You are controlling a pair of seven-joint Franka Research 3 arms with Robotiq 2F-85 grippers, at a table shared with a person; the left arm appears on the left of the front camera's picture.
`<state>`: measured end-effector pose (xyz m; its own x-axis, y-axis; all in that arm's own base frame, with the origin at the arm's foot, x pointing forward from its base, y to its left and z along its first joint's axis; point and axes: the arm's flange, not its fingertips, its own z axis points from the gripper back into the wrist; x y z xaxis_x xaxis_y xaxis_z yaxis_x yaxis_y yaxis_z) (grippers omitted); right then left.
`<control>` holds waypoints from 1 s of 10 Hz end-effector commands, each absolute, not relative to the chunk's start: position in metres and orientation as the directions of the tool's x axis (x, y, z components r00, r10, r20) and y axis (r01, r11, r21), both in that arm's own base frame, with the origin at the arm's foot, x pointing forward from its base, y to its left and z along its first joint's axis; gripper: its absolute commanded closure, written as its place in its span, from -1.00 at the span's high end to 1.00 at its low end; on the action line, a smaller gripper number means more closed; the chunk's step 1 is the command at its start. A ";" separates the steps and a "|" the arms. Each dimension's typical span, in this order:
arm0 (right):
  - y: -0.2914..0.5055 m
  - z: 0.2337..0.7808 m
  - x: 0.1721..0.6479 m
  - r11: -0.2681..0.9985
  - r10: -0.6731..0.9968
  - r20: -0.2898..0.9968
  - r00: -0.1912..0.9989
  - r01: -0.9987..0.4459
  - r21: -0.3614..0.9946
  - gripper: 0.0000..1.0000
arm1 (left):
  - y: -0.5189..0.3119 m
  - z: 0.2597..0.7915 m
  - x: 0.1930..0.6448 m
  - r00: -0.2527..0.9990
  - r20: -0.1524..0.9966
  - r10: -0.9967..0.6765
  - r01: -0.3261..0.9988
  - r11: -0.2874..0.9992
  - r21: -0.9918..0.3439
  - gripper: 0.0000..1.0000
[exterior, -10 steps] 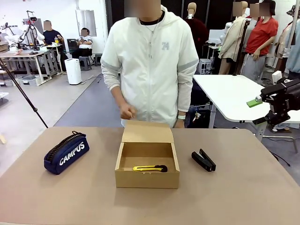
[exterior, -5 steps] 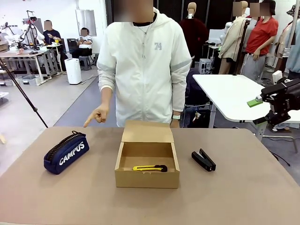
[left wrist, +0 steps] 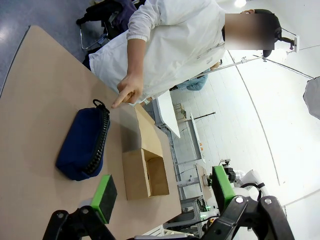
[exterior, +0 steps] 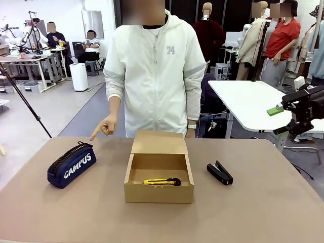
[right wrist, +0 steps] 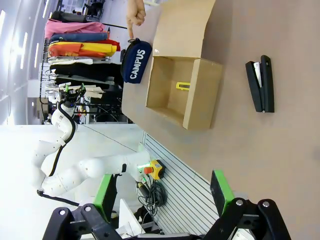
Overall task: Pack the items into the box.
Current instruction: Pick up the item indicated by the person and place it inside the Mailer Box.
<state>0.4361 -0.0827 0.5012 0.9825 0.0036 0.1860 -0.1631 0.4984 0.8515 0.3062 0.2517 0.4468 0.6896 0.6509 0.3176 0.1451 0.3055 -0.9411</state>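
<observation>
Pouch (exterior: 72, 165), newly near person's pointing hand (exterior: 105, 126)

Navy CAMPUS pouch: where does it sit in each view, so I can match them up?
Front view: pouch at picture left, left of the open box.
Left wrist view: pouch left of centre, box to its right.
Right wrist view: pouch near the top, left of the box.
Shared landmark: the box.

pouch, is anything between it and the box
Nothing visible. Bare table lies between the pouch and the box, whose lid stands open. A yellow utility knife lies inside near the front wall, leaving room behind it. The person's hand points at the pouch from its far side, not in the path.
</observation>
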 end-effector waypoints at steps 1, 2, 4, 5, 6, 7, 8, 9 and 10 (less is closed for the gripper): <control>-0.083 0.505 0.436 0.497 0.013 0.173 0.985 -0.157 0.853 1.00 | 0.251 0.450 0.306 0.681 0.318 0.659 0.156 0.294 -0.943 1.00; -0.083 0.505 0.436 0.497 0.013 0.173 0.985 -0.157 0.853 1.00 | 0.252 0.447 0.306 0.690 0.318 0.651 0.145 0.305 -0.941 1.00; -0.083 0.505 0.436 0.497 0.013 0.173 0.985 -0.157 0.853 1.00 | 0.199 0.471 0.343 0.785 0.415 0.460 0.139 0.522 -0.841 1.00; -0.083 0.505 0.436 0.497 0.013 0.173 0.985 -0.157 0.853 1.00 | 0.162 0.480 0.380 0.807 0.446 0.387 0.089 0.667 -0.739 1.00; -0.083 0.505 0.436 0.497 0.013 0.173 0.985 -0.157 0.853 1.00 | 0.128 0.485 0.414 0.868 0.457 0.194 0.138 0.791 -0.596 1.00; -0.083 0.505 0.436 0.497 0.013 0.173 0.985 -0.157 0.853 1.00 | 0.094 0.484 0.436 0.894 0.442 0.074 0.170 0.857 -0.486 1.00; -0.083 0.505 0.436 0.497 0.013 0.173 0.985 -0.157 0.853 1.00 | 0.057 0.475 0.452 0.894 0.447 -0.029 0.194 0.925 -0.328 1.00; -0.083 0.505 0.436 0.497 0.013 0.173 0.985 -0.157 0.853 1.00 | 0.028 0.471 0.459 0.873 0.473 -0.120 0.235 0.953 -0.191 1.00; -0.083 0.505 0.436 0.497 0.013 0.173 0.985 -0.157 0.853 1.00 | 0.006 0.465 0.461 0.799 0.515 -0.311 0.357 0.934 0.010 1.00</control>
